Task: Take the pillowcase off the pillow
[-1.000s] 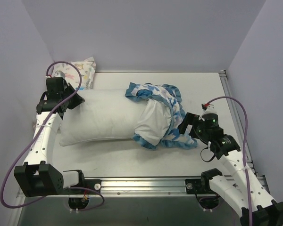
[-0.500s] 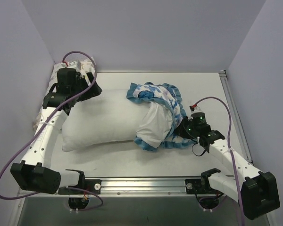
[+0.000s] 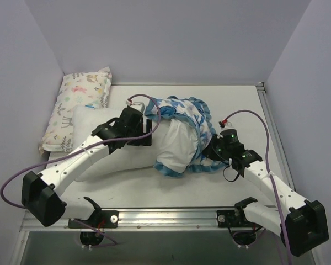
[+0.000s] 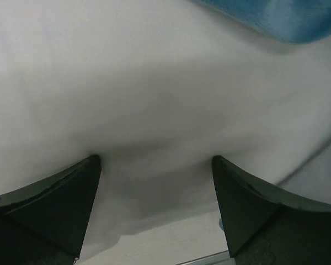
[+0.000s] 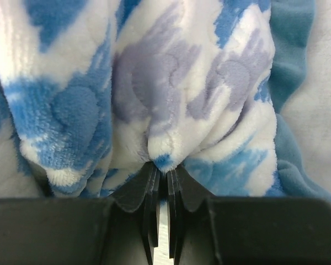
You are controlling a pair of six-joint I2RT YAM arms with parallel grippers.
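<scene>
The white pillow [image 3: 91, 118] lies across the table. The blue-and-white pillowcase [image 3: 190, 113] is bunched over the pillow's right end, white inside showing. My left gripper [image 3: 150, 132] reaches over the pillow's middle, next to the pillowcase's edge. In the left wrist view it [image 4: 154, 165] is open, both fingertips [image 4: 71, 199] hovering over the white pillow [image 4: 154, 83], with a blue strip of pillowcase [image 4: 281, 22] at the top right. My right gripper [image 3: 211, 150] is at the pillowcase's right side, shut [image 5: 161, 165] on a fold of the plush pillowcase [image 5: 171, 99].
A small pastel animal-print pillow [image 3: 80, 102] leans in the far left corner. A metal rail [image 3: 171, 215] runs along the near edge between the arm bases. Grey walls close in the left, back and right sides.
My left arm swung from the pillow's far-left end to its middle, and its gripper opened. My right gripper moved in to the pillowcase and shut on a fold.
</scene>
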